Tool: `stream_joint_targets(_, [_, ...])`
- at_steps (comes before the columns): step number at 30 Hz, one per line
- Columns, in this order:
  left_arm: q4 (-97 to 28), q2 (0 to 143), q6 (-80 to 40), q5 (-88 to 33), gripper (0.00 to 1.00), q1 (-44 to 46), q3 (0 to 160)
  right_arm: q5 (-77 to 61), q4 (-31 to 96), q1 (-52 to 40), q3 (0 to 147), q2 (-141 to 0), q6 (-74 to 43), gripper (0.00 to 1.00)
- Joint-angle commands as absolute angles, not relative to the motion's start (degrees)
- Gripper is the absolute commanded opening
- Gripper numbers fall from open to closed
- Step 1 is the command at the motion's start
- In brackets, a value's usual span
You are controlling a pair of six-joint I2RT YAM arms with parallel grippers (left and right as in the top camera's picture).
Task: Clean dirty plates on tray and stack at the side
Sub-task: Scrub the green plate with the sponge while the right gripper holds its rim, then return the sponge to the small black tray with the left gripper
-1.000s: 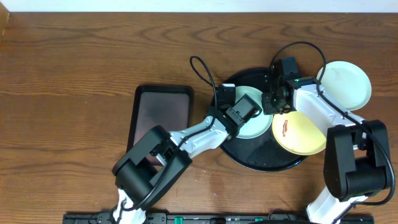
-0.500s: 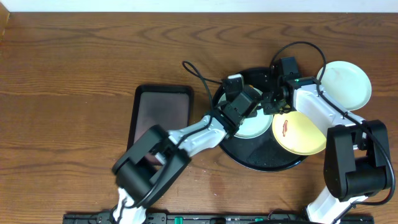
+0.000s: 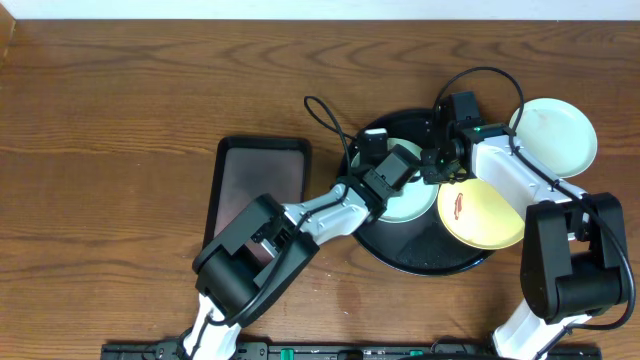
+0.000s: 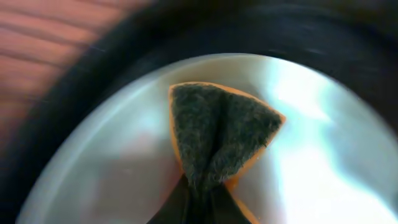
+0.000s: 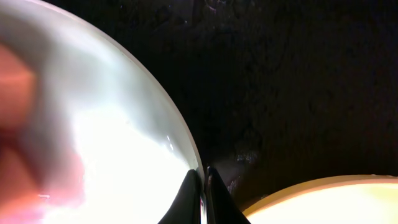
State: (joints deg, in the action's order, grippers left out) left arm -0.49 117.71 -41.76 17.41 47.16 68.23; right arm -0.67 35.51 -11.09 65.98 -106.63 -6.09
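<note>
Three plates show: one blue-white plate (image 3: 415,207) lies in the middle of the single round black tray (image 3: 420,252), one yellow plate (image 3: 488,222) with a red smear (image 3: 457,205) lies over the tray's right rim, and a second blue-white plate (image 3: 555,135) sits off the tray on the table (image 3: 120,120) to the right. The left gripper (image 4: 198,198) is clamped on one sponge (image 4: 217,130), its orange face pressed to the middle plate. The right gripper (image 5: 201,190) pinches that plate's rim, just beside the yellow one. One rectangular tray (image 3: 260,175) lies left of the round tray, partly under the left arm. From overhead both wrists cover much of the middle plate. The left wrist view is blurred, and a pink patch in the right wrist view cannot be made out.
</note>
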Motion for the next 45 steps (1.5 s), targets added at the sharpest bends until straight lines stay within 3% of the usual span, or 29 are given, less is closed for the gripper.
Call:
stream_joint_targets(1, [-5.61,118.26,-37.50,25.39,0.08,42.94,66.52,-0.69,35.55,-10.70,65.39,-106.08,-6.81,0.01])
stream_joint_targets(8, [-5.93,110.00,-37.54,24.49,0.08,41.63,66.52,-0.71,35.57,-10.70,65.39,-106.08,-6.81,0.01])
stream_joint_targets(11, [-5.41,107.42,-40.05,18.20,0.08,42.00,66.52,-0.71,35.53,-10.70,65.39,-106.08,-6.81,0.01])
stream_joint_targets(17, [-3.57,110.69,-53.78,5.93,0.08,44.23,66.50,-0.71,35.55,-10.70,65.39,-106.08,-6.81,0.01])
stream_joint_targets(25, [-4.54,115.13,-53.82,3.46,0.08,49.56,66.50,-0.71,35.55,-10.72,65.39,-106.08,-6.81,0.01])
stream_joint_targets(28, [-8.62,115.55,-51.07,6.96,0.08,49.74,66.50,-0.71,35.57,-10.70,65.39,-106.08,-6.81,0.01])
stream_joint_targets(36, [-18.33,114.65,-41.52,31.38,0.08,49.19,66.52,-0.71,35.57,-10.70,65.39,-106.08,-6.81,0.01])
stream_joint_targets(45, [-20.32,102.96,-39.00,34.13,0.07,47.55,66.52,-1.10,35.86,-10.79,65.65,-105.93,-6.81,0.01])
